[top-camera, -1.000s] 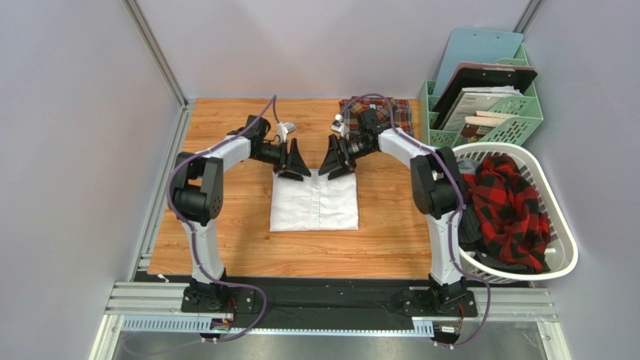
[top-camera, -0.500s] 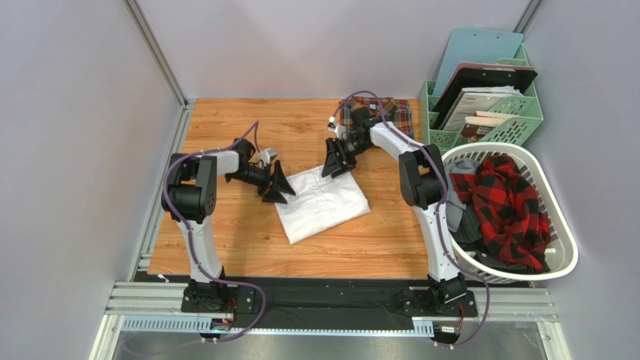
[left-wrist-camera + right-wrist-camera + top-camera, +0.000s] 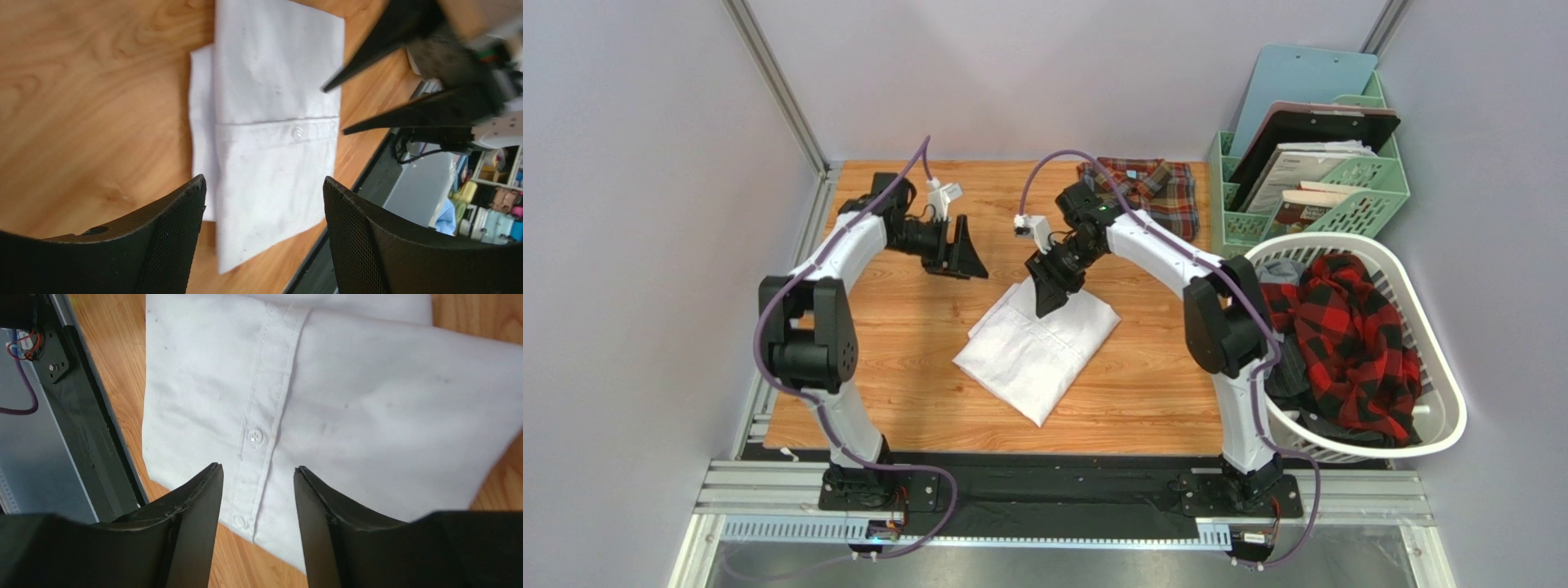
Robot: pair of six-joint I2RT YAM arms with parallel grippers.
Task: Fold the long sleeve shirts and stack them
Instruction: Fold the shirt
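The white shirt (image 3: 1038, 347) lies folded and turned askew on the wooden table (image 3: 891, 380). It also shows in the left wrist view (image 3: 276, 122) and the right wrist view (image 3: 344, 398), button placket up. The plaid shirt (image 3: 1146, 190) lies folded at the table's back right. My left gripper (image 3: 967, 251) is open and empty, up and left of the white shirt. My right gripper (image 3: 1048, 294) is open just above the white shirt's far corner, holding nothing.
A white laundry basket (image 3: 1437, 417) with a red and black checked garment (image 3: 1357, 343) stands at the right. A green file rack (image 3: 1369, 184) with clipboards stands at the back right. Grey walls close in the left and back.
The white shirt has been turned further and slid toward the front left. My left gripper drew back a little to the left. My right gripper moved slightly toward the front over the shirt's far corner.
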